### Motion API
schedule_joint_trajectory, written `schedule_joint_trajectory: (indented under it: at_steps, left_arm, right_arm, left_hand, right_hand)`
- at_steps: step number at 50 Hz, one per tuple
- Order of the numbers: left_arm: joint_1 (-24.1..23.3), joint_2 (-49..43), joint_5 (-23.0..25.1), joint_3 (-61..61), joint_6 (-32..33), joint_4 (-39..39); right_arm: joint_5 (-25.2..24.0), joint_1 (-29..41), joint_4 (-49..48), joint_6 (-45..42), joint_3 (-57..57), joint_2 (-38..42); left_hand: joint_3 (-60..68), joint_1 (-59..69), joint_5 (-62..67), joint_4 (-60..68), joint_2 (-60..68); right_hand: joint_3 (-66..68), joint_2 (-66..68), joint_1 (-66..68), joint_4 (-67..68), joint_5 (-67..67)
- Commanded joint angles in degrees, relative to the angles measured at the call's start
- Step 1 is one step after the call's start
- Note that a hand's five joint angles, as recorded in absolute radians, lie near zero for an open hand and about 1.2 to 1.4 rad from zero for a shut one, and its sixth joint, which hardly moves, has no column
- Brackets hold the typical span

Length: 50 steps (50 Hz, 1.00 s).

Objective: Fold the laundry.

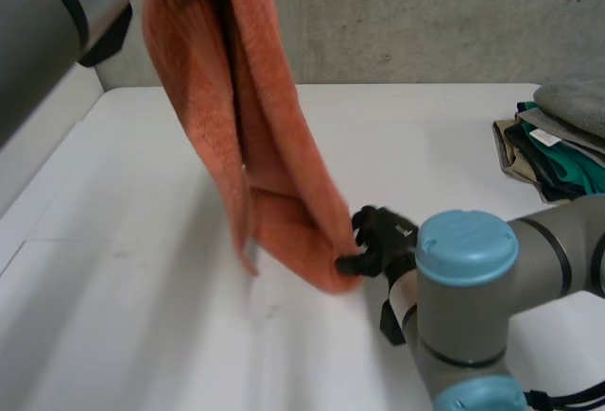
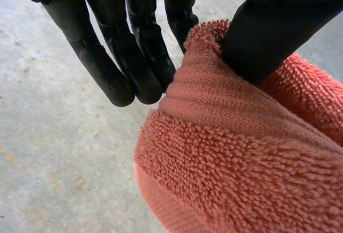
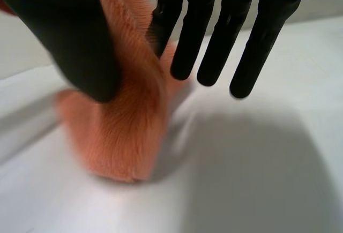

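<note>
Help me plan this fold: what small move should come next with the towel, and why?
Probably draw the right hand sideways, away from the left hand, to spread the orange towel: it hangs bunched from the left hand's pinch up high, its low end pinched by the right hand near the table.

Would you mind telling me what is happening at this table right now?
The robot is mid-fold with an orange terry-cloth towel. Its left robot hand pinches the towel's top end high above the white table, while the right robot hand pinches the lower end near the tabletop. A stack of folded clothes sits at the table's right edge.
</note>
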Motion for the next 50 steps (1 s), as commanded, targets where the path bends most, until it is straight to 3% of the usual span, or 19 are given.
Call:
schedule_joint_trajectory:
  at_steps: [1,5,9,10,16,21,24,28,31,35,37,41,50]
  left_arm:
    - [3.2,3.5,0.0,-0.8,-1.4,-0.6]
    - [9.3,5.8,2.3,-5.8,-1.6,-0.5]
    - [16.3,5.1,8.3,-12.2,-2.1,-0.9]
    - [17.4,4.6,9.2,-13.2,-2.2,-1.2]
    - [22.4,-2.1,14.4,-18.4,-2.1,-2.7]
    - [23.5,-12.2,16.1,-17.6,-2.2,-2.5]
    - [23.5,-16.0,16.4,-14.5,-2.0,-1.7]
    - [22.7,-20.8,18.4,-5.9,-2.5,4.4]
    - [22.1,-21.6,18.7,0.9,-3.4,13.1]
    - [21.4,-19.8,15.5,5.0,-5.7,26.7]
    - [20.7,-18.1,13.7,3.9,-7.3,33.8]
    - [19.7,-16.3,11.1,-0.3,-8.2,40.4]
    - [20.8,-16.2,10.4,-17.7,-6.5,38.5]
  right_arm:
    - [7.7,-7.2,-1.4,-9.0,-1.1,-9.1]
    - [0.5,-15.0,-6.5,-24.8,-1.1,-20.5]
    - [-17.4,-19.7,-3.9,-42.1,-5.5,-25.8]
    - [-19.3,-20.2,-1.9,-43.9,-6.9,-25.8]
    - [-21.9,-24.0,17.3,-49.3,-16.8,-24.0]
    - [-27.9,-23.9,27.0,-53.0,-24.2,-13.9]
    - [-28.6,-23.3,26.1,-55.2,-27.4,-8.8]
    - [-25.9,-21.9,20.1,-58.6,-35.3,0.0]
    - [-22.1,-21.2,11.0,-60.8,-43.5,5.6]
    - [-16.9,-21.8,-4.2,-60.7,-50.0,7.8]
    - [-15.2,-21.9,-12.5,-59.0,-49.1,7.2]
    - [-16.5,-21.8,-21.4,-54.6,-45.1,4.4]
    - [-20.2,-21.7,-15.2,-52.5,-27.9,-2.8]
  left_hand:
    - [12.1,15.4,13.5,11.6,11.5]
    - [12.1,15.4,13.5,11.6,11.5]
    - [12.1,15.4,13.5,11.6,11.5]
    - [12.1,15.4,13.5,11.6,11.5]
    - [12.1,15.4,13.5,11.6,11.5]
    - [12.1,15.4,13.5,11.6,11.5]
    - [12.1,15.4,13.5,11.6,11.5]
    - [12.1,15.4,13.5,11.6,11.5]
    - [12.1,15.4,13.5,11.6,11.5]
    - [12.1,15.4,13.5,11.6,11.5]
    - [12.1,15.4,13.5,11.6,11.5]
    - [12.1,15.4,13.5,11.6,11.5]
    - [12.1,15.4,13.5,11.6,11.5]
  right_hand:
    - [24.6,22.8,23.0,25.0,24.4]
    - [24.6,22.8,23.0,25.0,24.4]
    - [24.6,22.8,23.0,25.0,24.4]
    - [24.6,22.8,23.0,25.0,24.4]
    - [24.6,22.8,23.0,25.0,24.4]
    - [24.6,22.8,23.0,25.0,24.4]
    - [24.6,22.8,23.0,25.0,24.4]
    - [24.6,22.8,23.0,25.0,24.4]
    - [24.6,22.8,23.0,25.0,24.4]
    - [24.6,22.8,23.0,25.0,24.4]
    - [24.6,22.8,23.0,25.0,24.4]
    - [24.6,22.8,23.0,25.0,24.4]
    - [24.6,22.8,23.0,25.0,24.4]
